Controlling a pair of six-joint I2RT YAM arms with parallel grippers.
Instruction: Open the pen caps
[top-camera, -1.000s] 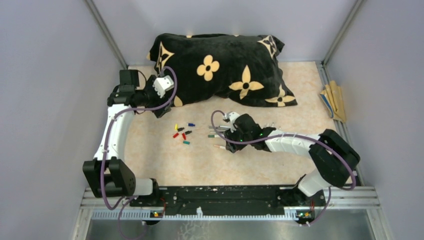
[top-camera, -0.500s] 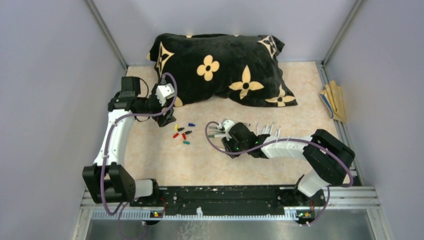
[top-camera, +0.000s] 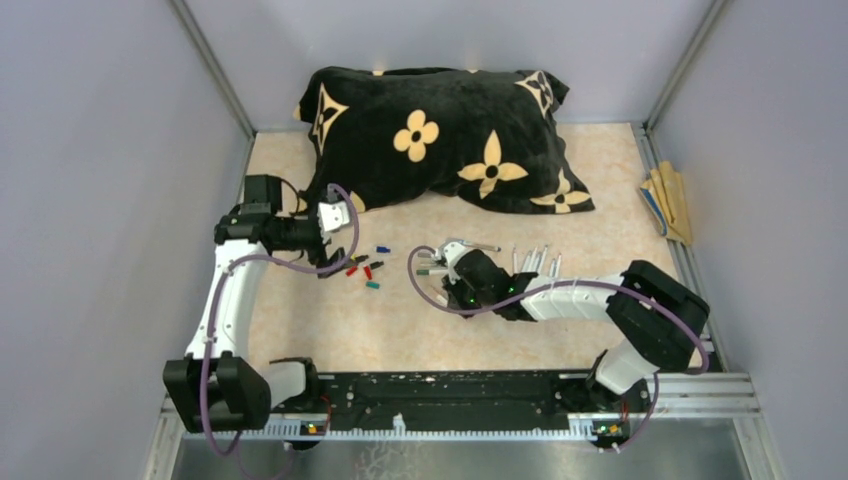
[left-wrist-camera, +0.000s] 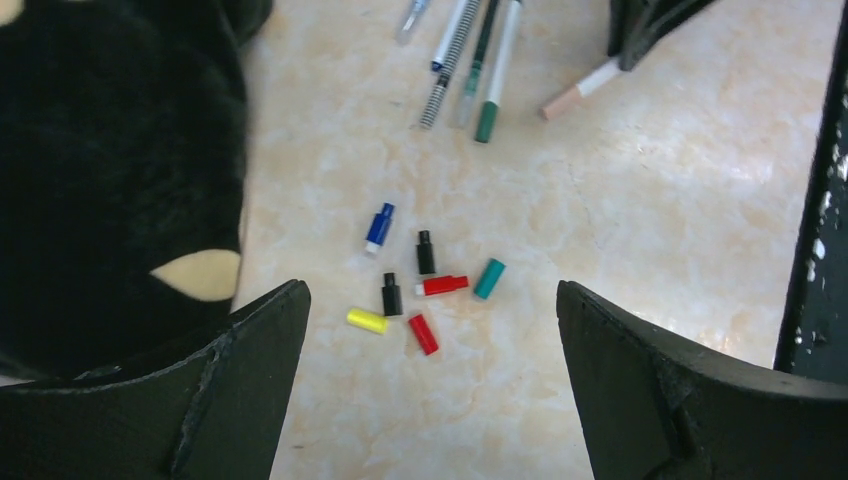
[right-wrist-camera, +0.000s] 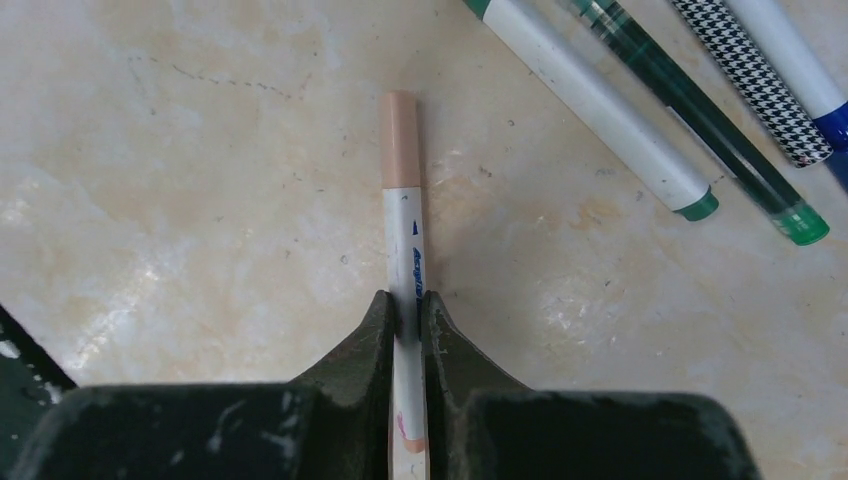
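Several loose pen caps in red, black, blue, yellow and teal lie scattered on the marble tabletop, left of centre in the top view. My left gripper hangs open above them with nothing between its fingers. My right gripper is shut on the white barrel of a pen that lies on the table, its peach cap sticking out ahead of the fingertips. In the top view this gripper sits low at table centre. More capped pens lie just beside it.
A black pillow with cream flowers fills the back of the table, close to the left arm. Several slim pens lie behind the right forearm. A folded tan cloth rests at the right wall. Grey walls enclose the table.
The right gripper moved over the peach-capped pen and closed on its barrel. The left gripper swung from the pillow's edge toward the loose caps, staying open.
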